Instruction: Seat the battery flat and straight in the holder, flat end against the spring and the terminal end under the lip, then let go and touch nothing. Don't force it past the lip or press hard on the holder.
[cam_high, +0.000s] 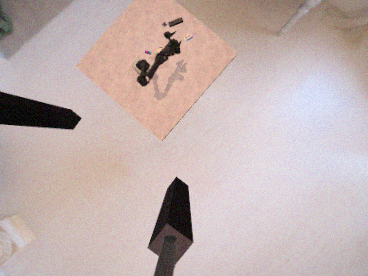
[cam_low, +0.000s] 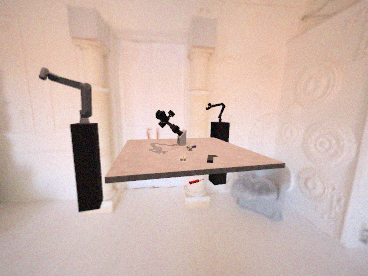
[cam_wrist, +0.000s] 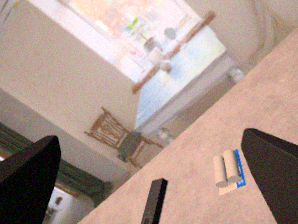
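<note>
My gripper (cam_wrist: 153, 141) is open, with its two dark fingers wide apart at the left and right edges of the wrist view and nothing between them. It is raised above the table. A long dark block (cam_wrist: 154, 201) (cam_high: 175, 22) (cam_low: 212, 158), perhaps the holder, lies on the table beyond the fingers. Two beige cylinders (cam_wrist: 225, 169) lie side by side by a blue and white piece, left of the right finger in the wrist view. I cannot tell whether either is the battery. The spring and the lip are too small to make out.
The square table (cam_high: 165, 122) (cam_low: 135, 167) carries the arm. A small red and blue thing (cam_high: 148, 52) lies near the arm's base. A tiny dark thing (cam_high: 164, 24) lies beside the dark block. Black pedestals (cam_low: 86, 165) (cam_low: 220, 130) with other arms stand off the table.
</note>
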